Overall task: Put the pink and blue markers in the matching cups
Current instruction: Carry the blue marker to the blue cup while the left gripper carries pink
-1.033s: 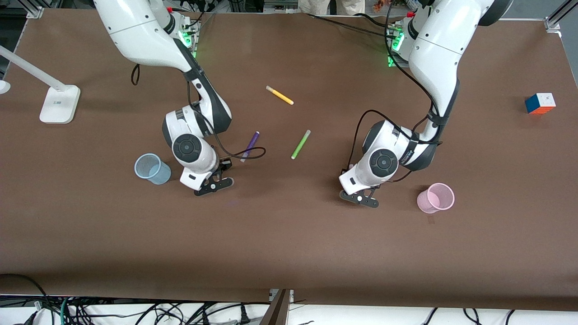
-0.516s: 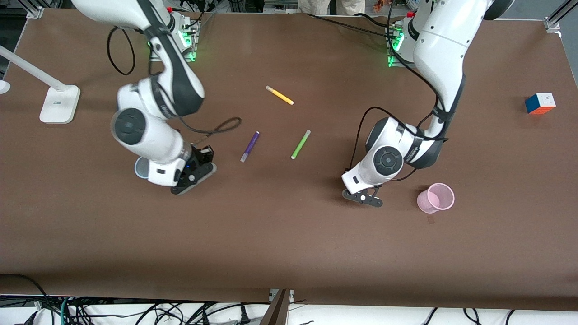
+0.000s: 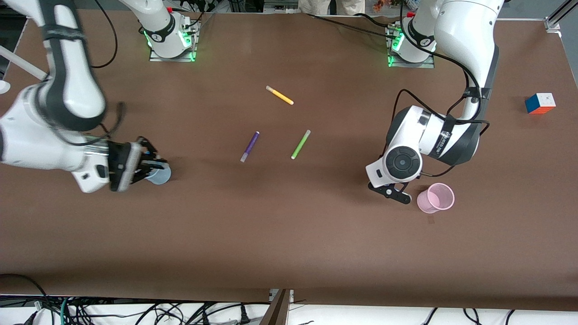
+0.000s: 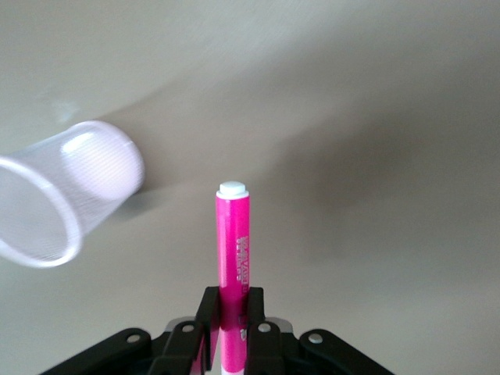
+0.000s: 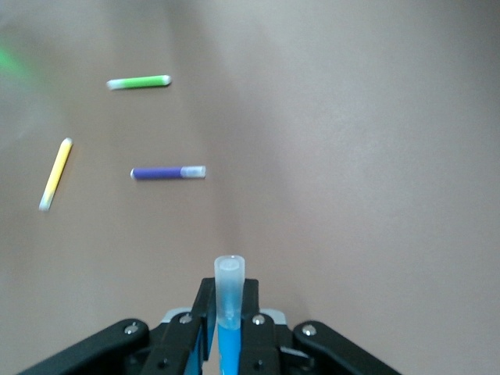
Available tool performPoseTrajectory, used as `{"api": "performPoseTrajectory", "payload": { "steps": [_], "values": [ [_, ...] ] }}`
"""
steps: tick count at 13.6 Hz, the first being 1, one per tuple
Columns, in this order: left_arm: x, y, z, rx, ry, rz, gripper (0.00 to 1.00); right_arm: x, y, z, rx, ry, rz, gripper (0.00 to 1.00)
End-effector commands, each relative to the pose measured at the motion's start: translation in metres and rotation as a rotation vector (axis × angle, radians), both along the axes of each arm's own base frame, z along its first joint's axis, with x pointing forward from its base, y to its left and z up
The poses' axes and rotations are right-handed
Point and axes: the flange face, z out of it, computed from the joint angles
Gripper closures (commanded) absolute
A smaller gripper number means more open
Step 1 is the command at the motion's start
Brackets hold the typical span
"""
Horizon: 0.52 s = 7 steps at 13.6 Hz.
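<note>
My left gripper (image 3: 392,192) is shut on the pink marker (image 4: 233,242) and hangs just beside the pale pink cup (image 3: 436,197), toward the table's middle. In the left wrist view the marker points out from the jaws (image 4: 233,301), and the pink cup (image 4: 62,195) stands off to one side of its tip. My right gripper (image 3: 151,164) is shut on the blue marker (image 5: 230,336), greyish cap outward, right at the light blue cup (image 3: 160,176), which its hand partly covers. Both markers are hidden in the front view. The blue cup is out of the right wrist view.
A purple marker (image 3: 249,146), a green marker (image 3: 300,144) and a yellow marker (image 3: 279,95) lie mid-table, farther from the front camera than the cups. They also show in the right wrist view: purple (image 5: 166,173), green (image 5: 139,82), yellow (image 5: 55,174). A colour cube (image 3: 540,103) sits at the left arm's end.
The right arm swung toward its own end of the table, bringing its gripper from beside the purple marker to the blue cup. The left gripper moved sideways close to the pink cup.
</note>
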Motion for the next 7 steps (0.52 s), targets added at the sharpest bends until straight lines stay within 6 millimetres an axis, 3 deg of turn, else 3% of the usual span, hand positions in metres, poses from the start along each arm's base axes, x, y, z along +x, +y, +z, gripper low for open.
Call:
{"api": "performPoseTrajectory", "payload": {
  "steps": [1,4,7],
  "values": [
    [0.002,0.011,-0.001,0.121,0.06,-0.155,1.0,-0.001,-0.03,-0.01,0.127,-0.055,0.103,0.95],
    [0.012,0.029,-0.012,0.295,0.073,-0.306,1.0,0.001,-0.053,-0.04,0.251,-0.106,0.165,0.95],
    [0.02,0.039,-0.03,0.45,0.078,-0.411,1.0,0.001,-0.063,-0.065,0.326,-0.136,0.198,0.95]
  ]
}}
